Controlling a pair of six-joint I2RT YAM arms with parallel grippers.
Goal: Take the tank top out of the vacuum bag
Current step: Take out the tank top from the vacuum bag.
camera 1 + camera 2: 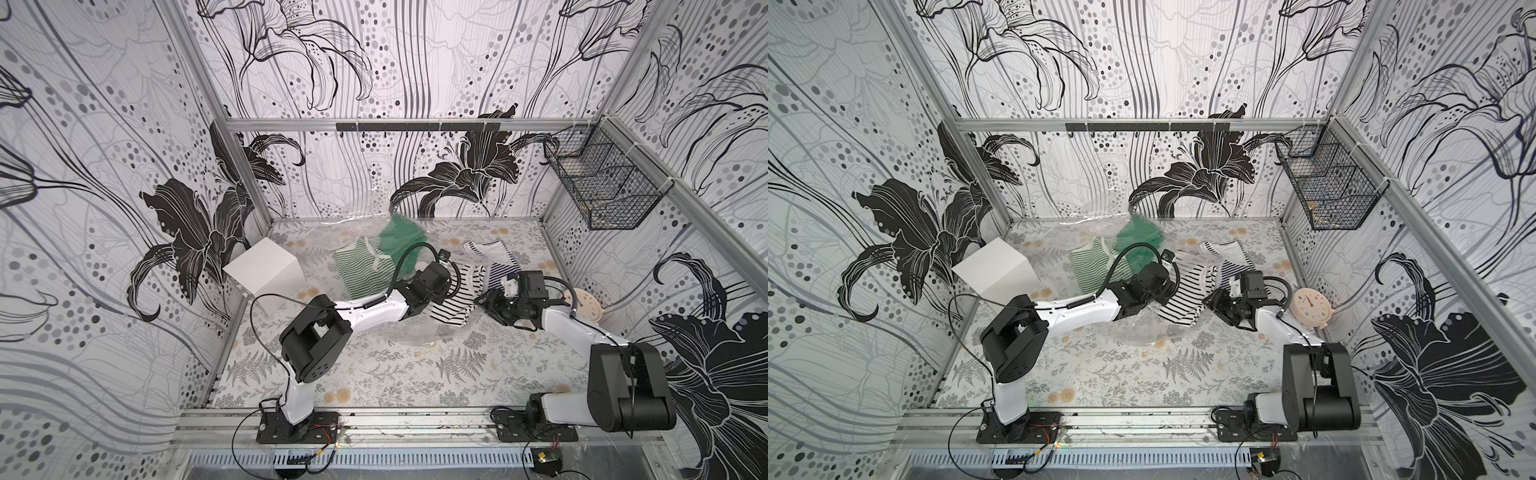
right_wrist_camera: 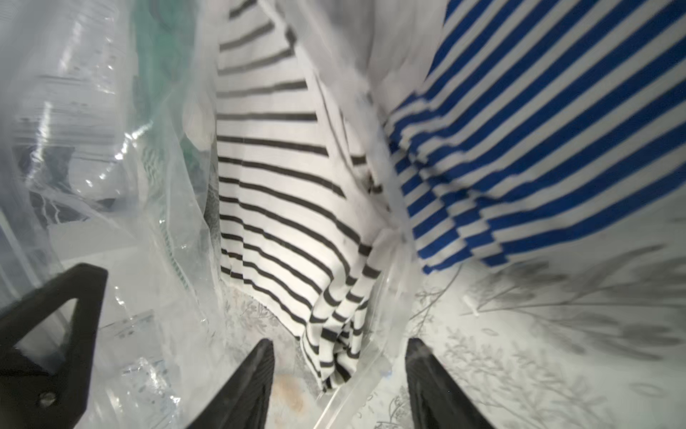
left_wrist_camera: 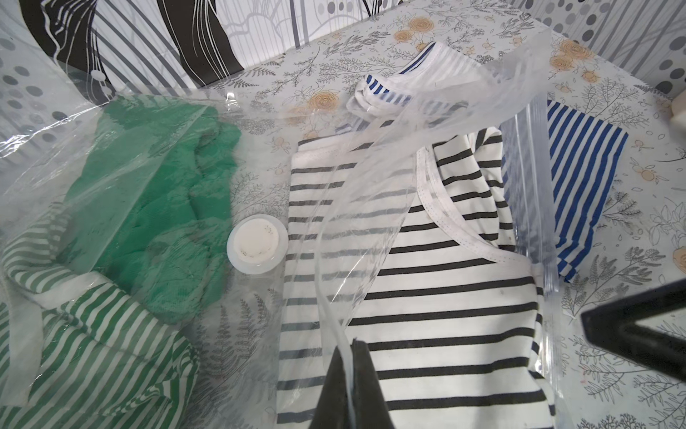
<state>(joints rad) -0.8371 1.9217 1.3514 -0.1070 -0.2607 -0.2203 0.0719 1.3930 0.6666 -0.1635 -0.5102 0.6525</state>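
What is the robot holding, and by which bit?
The left gripper pinches the vacuum bag by its top clear sheet. The right gripper, jaws open, holds nothing.

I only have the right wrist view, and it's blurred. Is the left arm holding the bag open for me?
Observer: Yes. The left gripper has its jaws shut on the upper film of the bag, holding it up off the black-striped top.
Operator: There's a green blur deeper in. What is it?
Observer: Two things: a plain green cloth and a green-striped top, beyond the white valve cap.
Operator: Anything close to my arm that I can't see?
Observer: In a top view, a pale pink clock sits right beside the right arm, on the wall side.
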